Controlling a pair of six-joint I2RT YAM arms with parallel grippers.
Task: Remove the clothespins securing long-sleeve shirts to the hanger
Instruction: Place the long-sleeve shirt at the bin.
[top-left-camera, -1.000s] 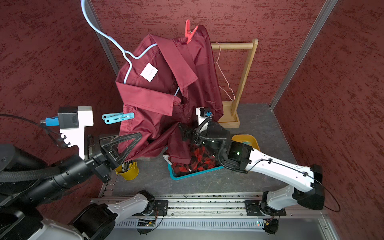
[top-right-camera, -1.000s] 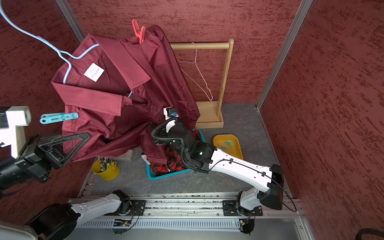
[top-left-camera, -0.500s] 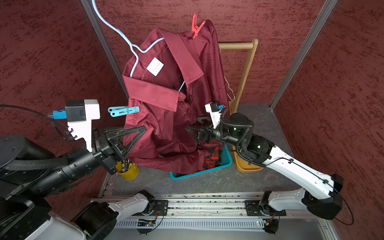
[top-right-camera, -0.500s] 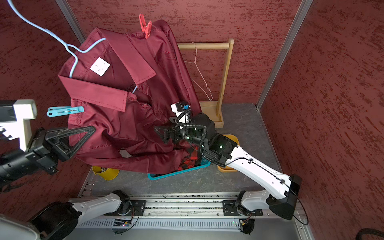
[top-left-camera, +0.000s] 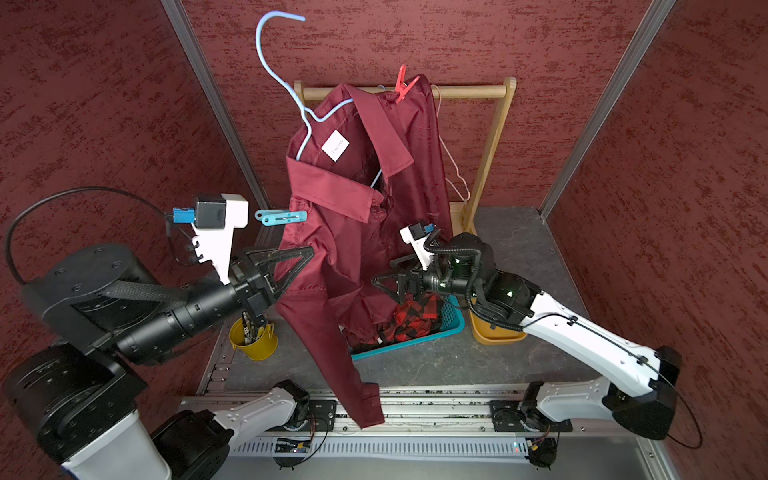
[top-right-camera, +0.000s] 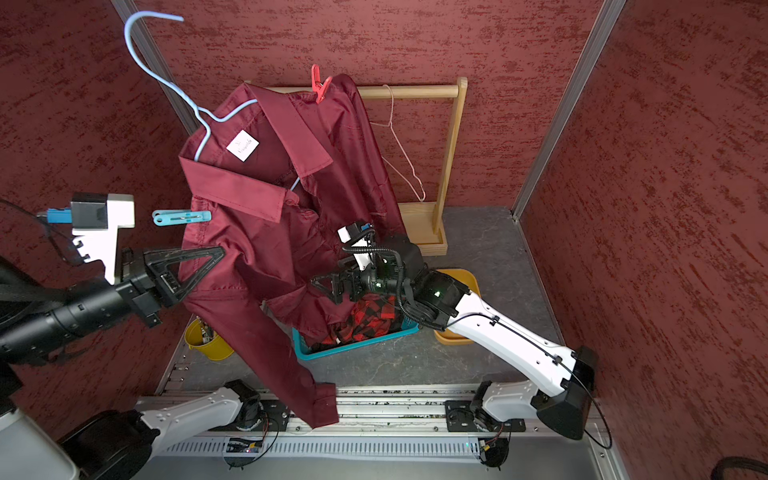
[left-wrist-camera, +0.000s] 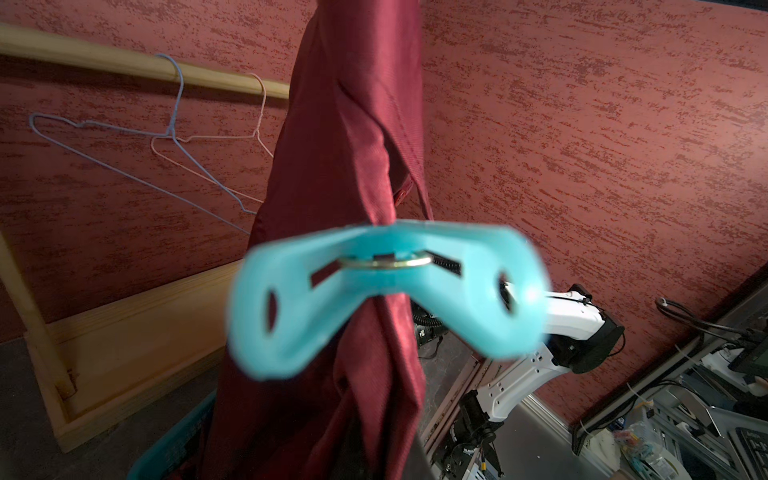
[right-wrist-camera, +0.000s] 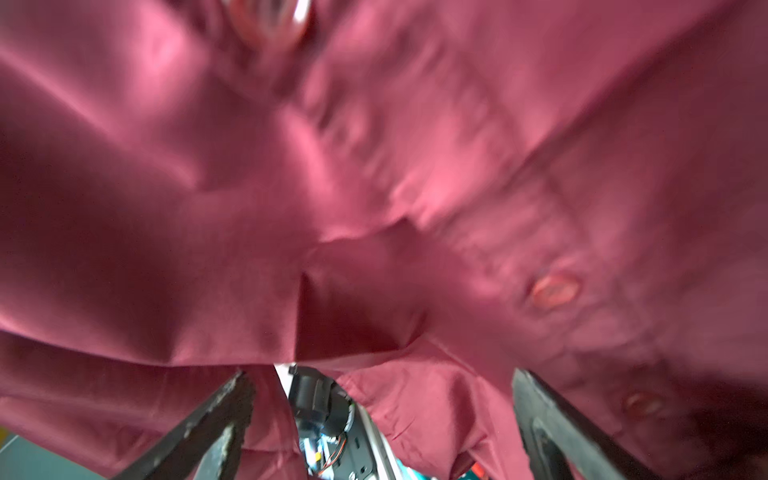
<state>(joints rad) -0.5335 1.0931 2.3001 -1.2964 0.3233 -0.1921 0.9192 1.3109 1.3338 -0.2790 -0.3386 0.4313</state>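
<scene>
Top views, shirt: the maroon shirt (top-left-camera: 353, 232) is seen draped on a pale blue hanger (top-left-camera: 278, 75), whose hook is free in the air, off the wooden rack (top-left-camera: 469, 89).
Top views, clothespins: two are seen clipped on the maroon shirt, a blue clothespin (top-left-camera: 280, 217) at the shoulder nearer the left arm and a red clothespin (top-left-camera: 404, 85) at the far shoulder.
Top views, claws: the left claw (top-left-camera: 305, 255) is pressed together on the shirt's edge just below the blue clothespin. The right claw (top-left-camera: 388, 276) is spread and empty, beside the shirt front and above the basket (top-right-camera: 357, 338).
Top views, basket: a plaid shirt (top-right-camera: 370, 316) is seen lying in the basket on the worktop, with no clothespin made out on it. A black shirt cannot be told.
Left wrist view: the blue clothespin (left-wrist-camera: 386, 291) is shown close and blurred, biting the maroon cloth. Two bare hangers (left-wrist-camera: 171, 129) are seen on the rack.
Right wrist view: little but maroon cloth is shown, with the spread fingers (right-wrist-camera: 216, 415) below it; contact cannot be told.
Progress: the plaid shirt is judged done; both clothespins on the maroon shirt are left to be removed.
</scene>
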